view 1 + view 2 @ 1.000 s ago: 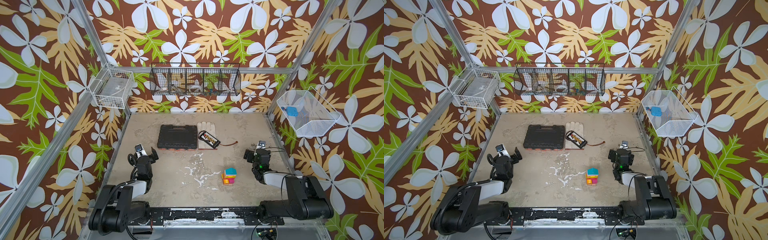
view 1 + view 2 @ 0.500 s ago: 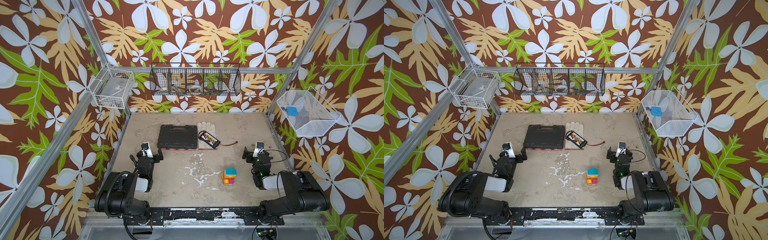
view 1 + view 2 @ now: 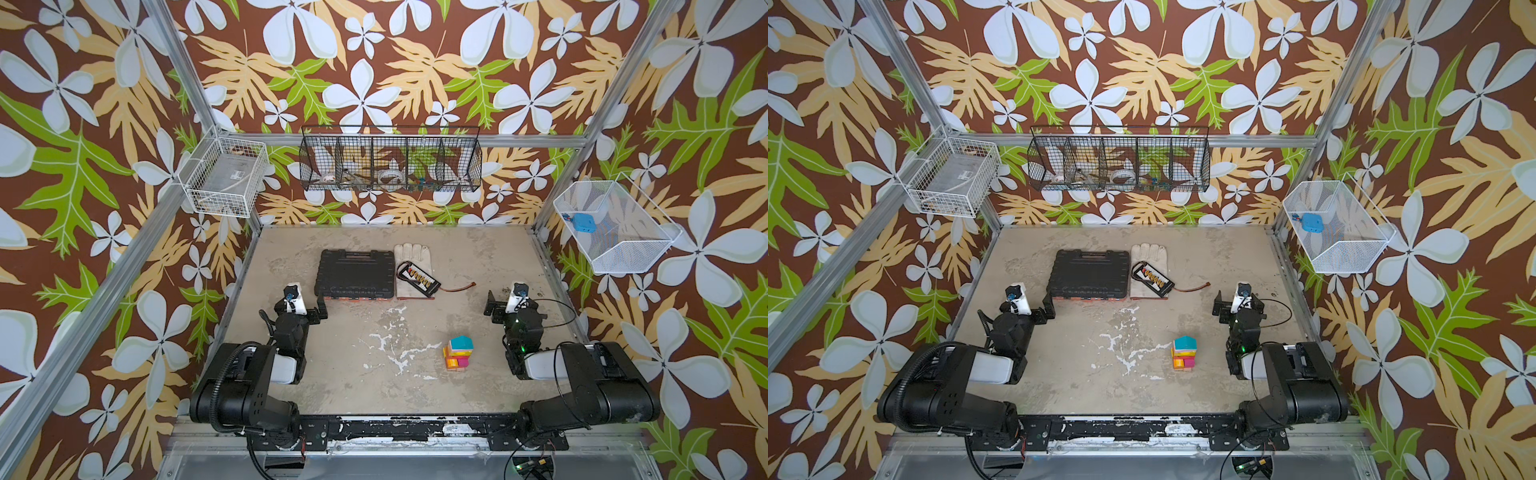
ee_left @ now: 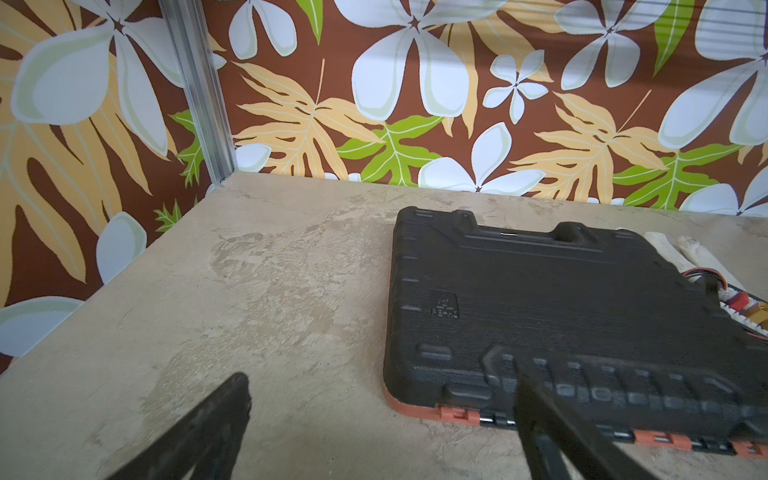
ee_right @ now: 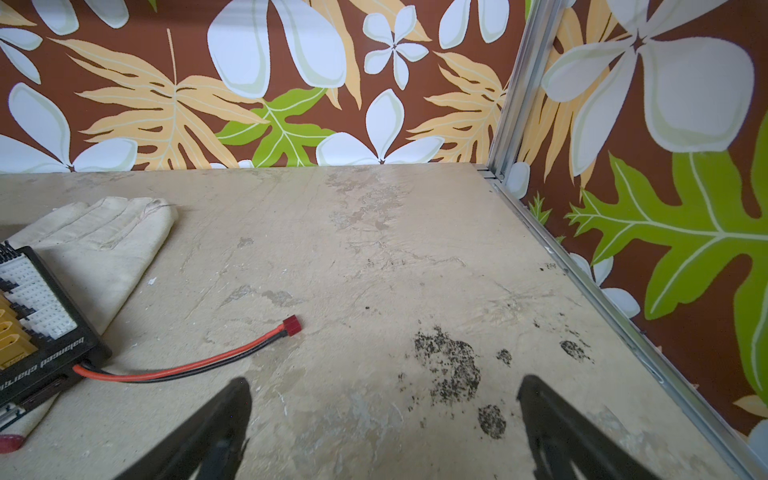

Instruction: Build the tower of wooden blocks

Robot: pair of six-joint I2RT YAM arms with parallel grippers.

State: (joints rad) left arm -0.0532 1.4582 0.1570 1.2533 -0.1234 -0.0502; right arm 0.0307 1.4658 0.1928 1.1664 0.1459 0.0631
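Note:
The tower (image 3: 458, 352) (image 3: 1183, 353) stands alone on the table right of centre: a short stack of wood blocks in orange, magenta, yellow and pink with a teal cap. No loose wood blocks show. My left gripper (image 3: 299, 302) (image 3: 1027, 305) (image 4: 382, 395) is open and empty at the left, one finger near the front corner of the black case (image 4: 561, 299). My right gripper (image 3: 512, 301) (image 3: 1238, 302) (image 5: 384, 395) is open and empty over bare table, behind and to the right of the tower. Neither touches the tower.
The black case (image 3: 355, 272) lies at the back centre beside a white glove (image 3: 411, 253) (image 5: 104, 232) carrying a charger board (image 3: 417, 276) (image 5: 33, 324) with a red-black lead (image 5: 187, 368). Wire baskets (image 3: 390, 164) hang on the walls. Both arms are folded by the front rail.
Both arms have shifted a little and their wrists have turned toward the back wall. Both grippers stay open. The tower has not moved.

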